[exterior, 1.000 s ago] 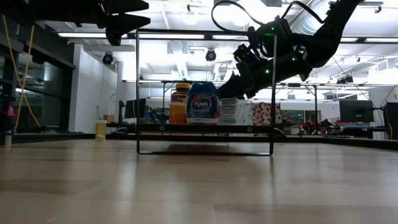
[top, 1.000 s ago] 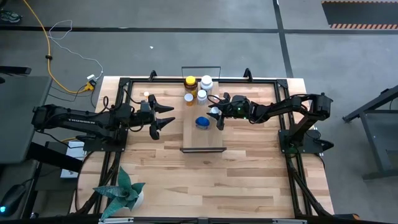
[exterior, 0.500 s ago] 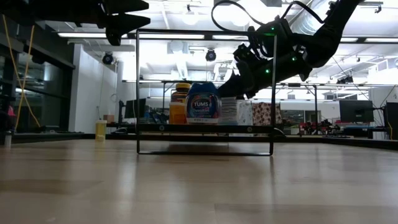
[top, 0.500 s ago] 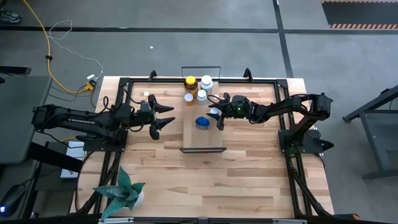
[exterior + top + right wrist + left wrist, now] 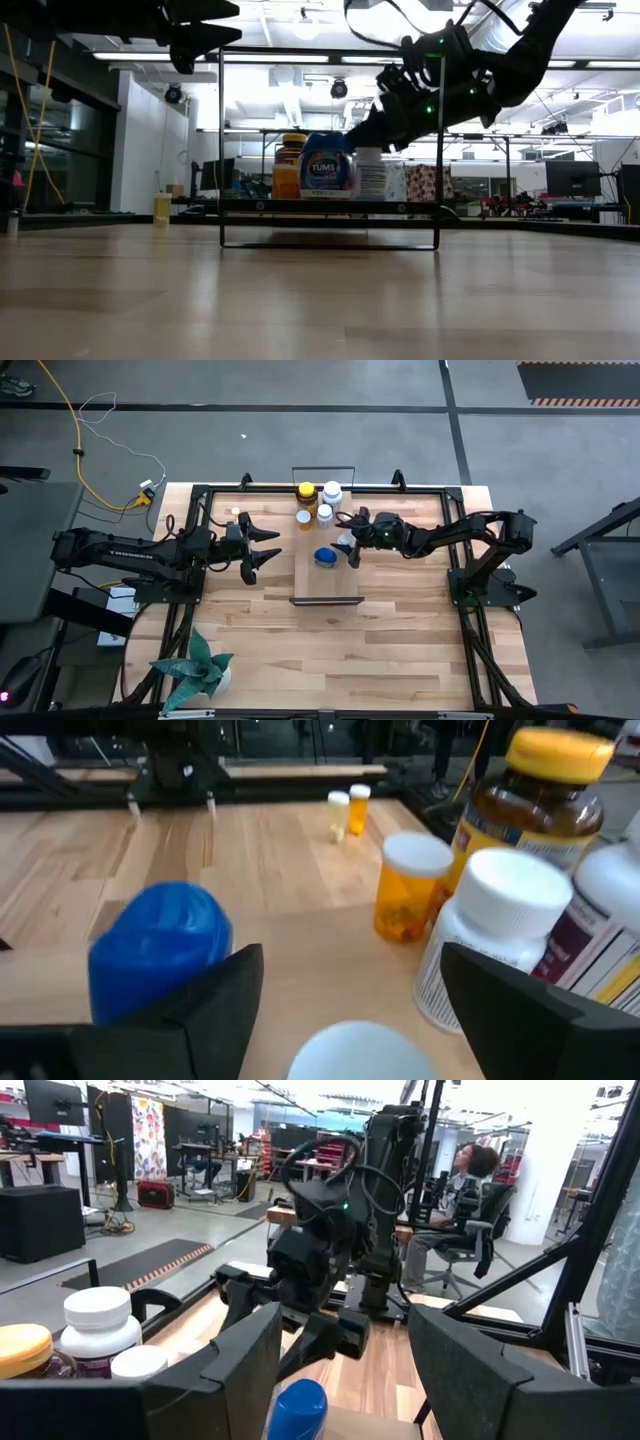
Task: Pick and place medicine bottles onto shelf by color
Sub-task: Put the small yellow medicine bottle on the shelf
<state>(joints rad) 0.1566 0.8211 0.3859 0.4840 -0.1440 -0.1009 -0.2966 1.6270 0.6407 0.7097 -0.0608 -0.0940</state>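
On the shelf (image 5: 327, 585), far half: amber bottle with yellow cap (image 5: 306, 491), white bottle (image 5: 332, 494), small orange bottle with white cap (image 5: 304, 518) and second white bottle (image 5: 325, 514), clustered close. Mid-board: blue-capped bottle (image 5: 325, 556); one white-capped bottle (image 5: 345, 541) just beside it toward the right edge. Near half of the board bare up to its black end frame. Right gripper (image 5: 348, 538) above that white-capped bottle, fingers spread, clear of it. Left gripper (image 5: 262, 546) raised off the shelf's left edge, fingers parted, holding nothing. Two tiny orange bottles (image 5: 347, 810) stand on the tabletop (image 5: 400, 640), well apart from the board.
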